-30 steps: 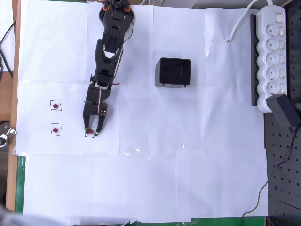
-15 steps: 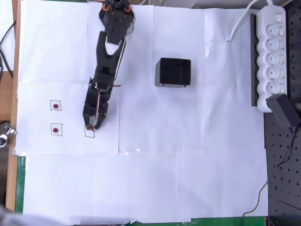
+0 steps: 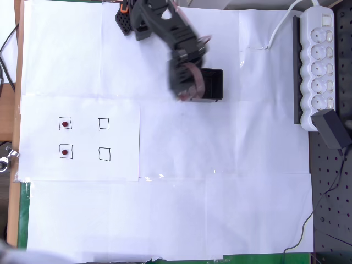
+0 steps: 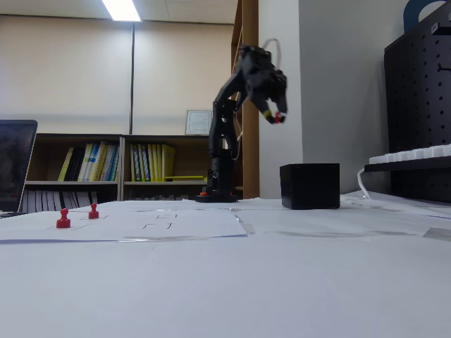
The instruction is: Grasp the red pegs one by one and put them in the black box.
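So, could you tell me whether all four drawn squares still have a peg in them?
No: in the overhead view only the two left squares hold pegs, while the two right squares are empty.

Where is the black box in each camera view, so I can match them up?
Overhead view: the black box sits upper centre, partly under the blurred gripper.
Fixed view: right of centre on the paper.
Shared landmark: the two red pegs, far left in both.

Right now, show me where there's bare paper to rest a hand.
Bare: the wide paper strip below the drawn squares, and between the black box and the power strip. Crowded: the two red pegs at left, and the gripper beside the box.
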`<state>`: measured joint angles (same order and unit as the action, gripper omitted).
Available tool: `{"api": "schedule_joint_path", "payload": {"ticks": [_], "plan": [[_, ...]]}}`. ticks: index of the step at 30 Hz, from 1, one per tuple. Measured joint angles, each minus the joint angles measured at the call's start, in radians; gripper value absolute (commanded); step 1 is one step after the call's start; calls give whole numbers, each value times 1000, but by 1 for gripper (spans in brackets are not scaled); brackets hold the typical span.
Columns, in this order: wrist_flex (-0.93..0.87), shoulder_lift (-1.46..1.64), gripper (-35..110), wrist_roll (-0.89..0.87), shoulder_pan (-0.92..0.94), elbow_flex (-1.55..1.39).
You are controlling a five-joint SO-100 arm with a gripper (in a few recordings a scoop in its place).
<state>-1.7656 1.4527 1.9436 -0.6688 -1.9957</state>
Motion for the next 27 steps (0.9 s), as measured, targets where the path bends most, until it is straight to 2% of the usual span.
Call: {"api": "schedule_joint_path", "payload": {"ticks": [4, 9, 12, 21, 27], "plan": [[92, 34, 0, 37, -101, 146], [201, 183, 0, 34, -137, 232], [245, 242, 6, 31, -138, 244], [230, 244, 20, 31, -91, 244], [204, 28, 21, -3, 23, 187]]}}
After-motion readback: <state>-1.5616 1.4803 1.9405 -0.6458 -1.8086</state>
